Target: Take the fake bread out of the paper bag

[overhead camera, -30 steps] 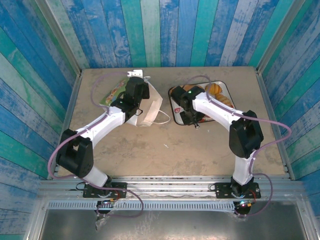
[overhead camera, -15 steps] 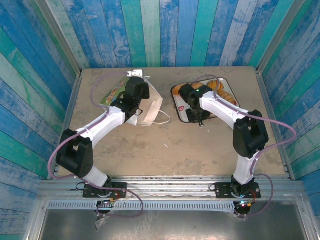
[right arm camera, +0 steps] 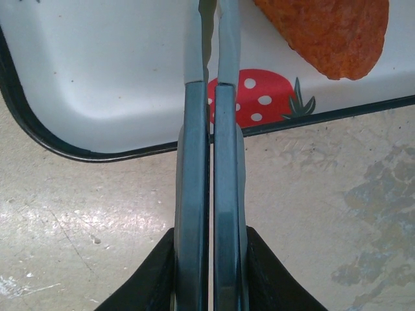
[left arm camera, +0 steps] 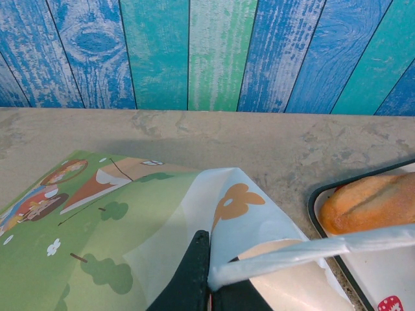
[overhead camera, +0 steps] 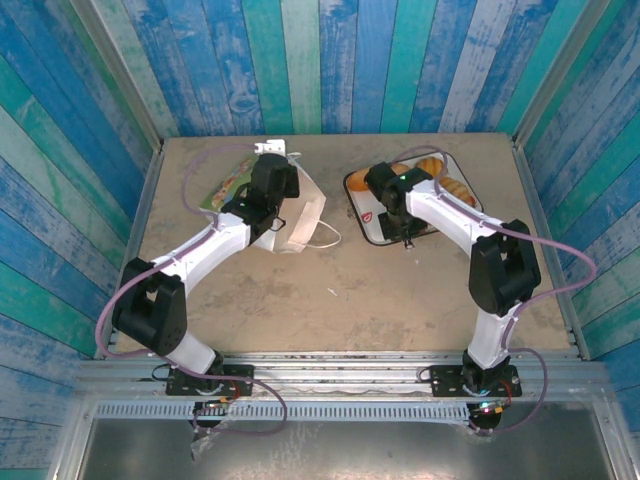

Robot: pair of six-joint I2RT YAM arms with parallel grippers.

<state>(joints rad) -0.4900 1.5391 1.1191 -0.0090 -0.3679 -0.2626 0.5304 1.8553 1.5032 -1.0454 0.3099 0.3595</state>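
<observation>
A beige table (overhead camera: 340, 300) carries two containers. The larger, a white paper bag (overhead camera: 300, 212) with a green cartoon print on one face and white loop handles, is placed left of centre; its interior cannot be seen, so its contents cannot be determined. To its right, close beside it, a white strawberry-printed tray (overhead camera: 372, 228) with a dark rim is positioned. On the tray, glossy golden-brown and orange fake bread pieces (overhead camera: 432, 166) are grouped toward the far side. One piece (left arm camera: 369, 202) is cut off at the edge of the left wrist view, and an orange piece (right arm camera: 324, 29) is likewise cropped in the right wrist view.

The left arm (overhead camera: 215, 245) is extended to the bag, and the left gripper (left arm camera: 211, 285) is clamped on the bag's white handle strip. The right arm (overhead camera: 440, 215) is bent over the tray's near edge. The right gripper (right arm camera: 209, 249) is closed around grey metal tongs (right arm camera: 209, 162), whose blades are pressed together above the tray floor.
</observation>
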